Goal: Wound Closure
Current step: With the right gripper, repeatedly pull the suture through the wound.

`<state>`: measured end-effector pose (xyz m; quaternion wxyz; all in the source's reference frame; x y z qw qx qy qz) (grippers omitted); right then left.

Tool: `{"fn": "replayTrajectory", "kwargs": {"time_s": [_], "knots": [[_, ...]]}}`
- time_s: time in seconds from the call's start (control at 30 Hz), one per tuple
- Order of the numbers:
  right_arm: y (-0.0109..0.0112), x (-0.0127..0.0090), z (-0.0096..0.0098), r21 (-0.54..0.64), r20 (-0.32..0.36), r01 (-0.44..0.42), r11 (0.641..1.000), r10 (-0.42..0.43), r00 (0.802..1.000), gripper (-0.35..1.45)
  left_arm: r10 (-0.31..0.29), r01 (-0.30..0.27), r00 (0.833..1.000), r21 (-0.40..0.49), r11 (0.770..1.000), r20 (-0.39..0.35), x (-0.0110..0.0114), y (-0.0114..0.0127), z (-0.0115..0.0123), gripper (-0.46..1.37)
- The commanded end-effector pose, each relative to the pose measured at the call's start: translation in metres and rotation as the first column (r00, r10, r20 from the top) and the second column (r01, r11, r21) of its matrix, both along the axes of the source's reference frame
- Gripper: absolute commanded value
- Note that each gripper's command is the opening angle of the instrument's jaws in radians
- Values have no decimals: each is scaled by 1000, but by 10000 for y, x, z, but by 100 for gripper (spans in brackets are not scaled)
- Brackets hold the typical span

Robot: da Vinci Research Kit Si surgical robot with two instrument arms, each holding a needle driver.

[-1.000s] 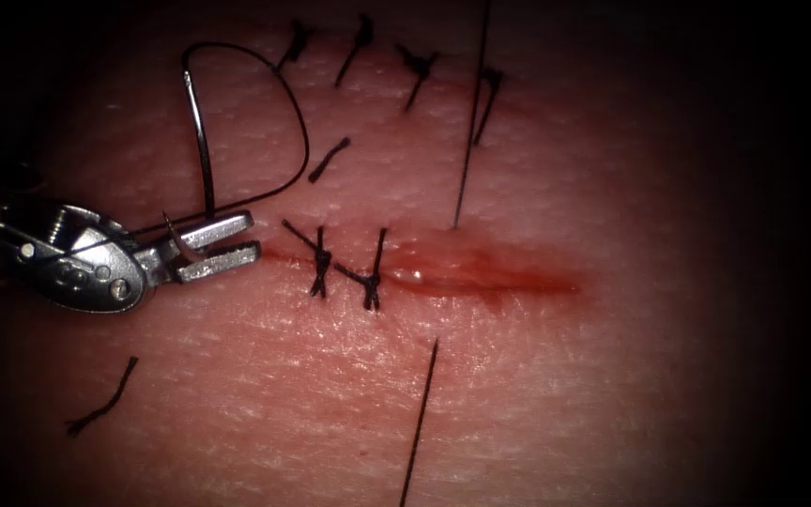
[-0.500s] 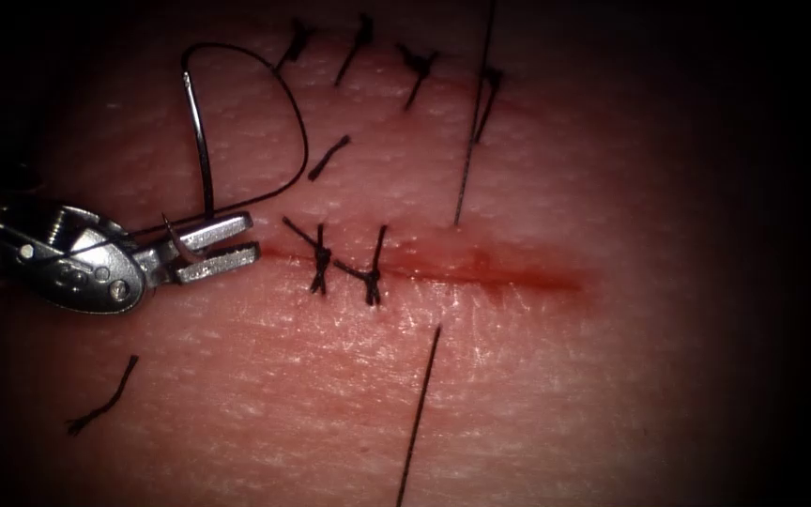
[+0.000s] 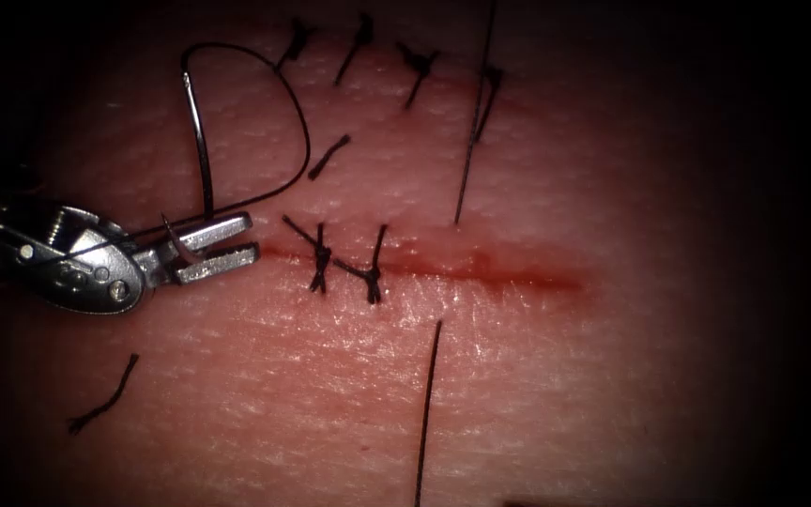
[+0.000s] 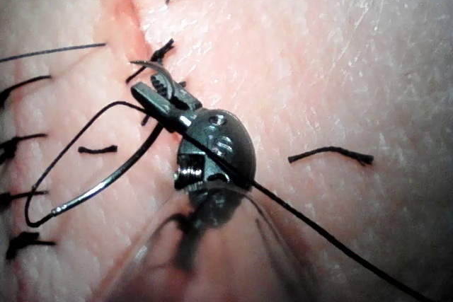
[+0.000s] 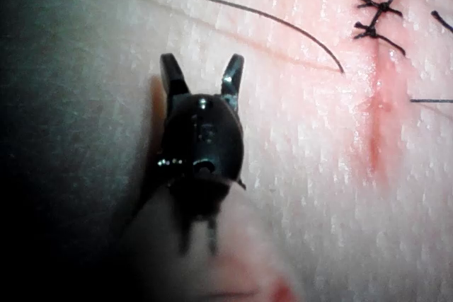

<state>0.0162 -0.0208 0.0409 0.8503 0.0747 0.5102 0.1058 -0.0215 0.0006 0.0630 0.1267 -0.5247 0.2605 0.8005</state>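
Nearest the endoscope, a strand of thread (image 3: 427, 404) rises out of the tissue (image 3: 612, 376) just short of the cut (image 3: 481, 272) and runs towards the lower edge. A loose cut end (image 3: 100, 399) lies well to its left. At the left end of the cut sits the left tool (image 3: 220, 246), its jaws pointing right along the cut line and clamped on the needle (image 3: 201, 150). The grip is deep in the jaws, a short way behind the point. The left wrist view confirms the point (image 4: 152, 66) projecting past the jaws and clear of the surface; the needle is not in the tissue. On the cut itself, just right of the jaws, are two knots (image 3: 319, 258), and beyond them red fluid (image 3: 518, 277) lies along the unclosed stretch. Past the cut, a second strand enters the tissue near its middle and leads away to the far edge. The needle body arcs away from the jaws to its tail, and thread loops from the tail back across the left tool. A row of earlier stitches (image 3: 417, 68) lies farthest. In the right wrist view, the right tool (image 5: 203, 61) stands beside the cut, jaws spread wide, holding nothing.
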Motion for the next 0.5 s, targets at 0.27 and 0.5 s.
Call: {"fn": "replayTrajectory", "kwargs": {"time_s": [0.27, 0.5], "knots": [[21, -19, 6, -11, 5, -38, 999, 38, 999, 130, 4, -4, 1000, 2, 1000, -1, -1, 0, 0, -35], [67, 6, 54, -32, 5, -46, 998, 46, 999, 132, 5, -5, 1000, 6, 1000, 4, -2, 0, 0, -35]]}}
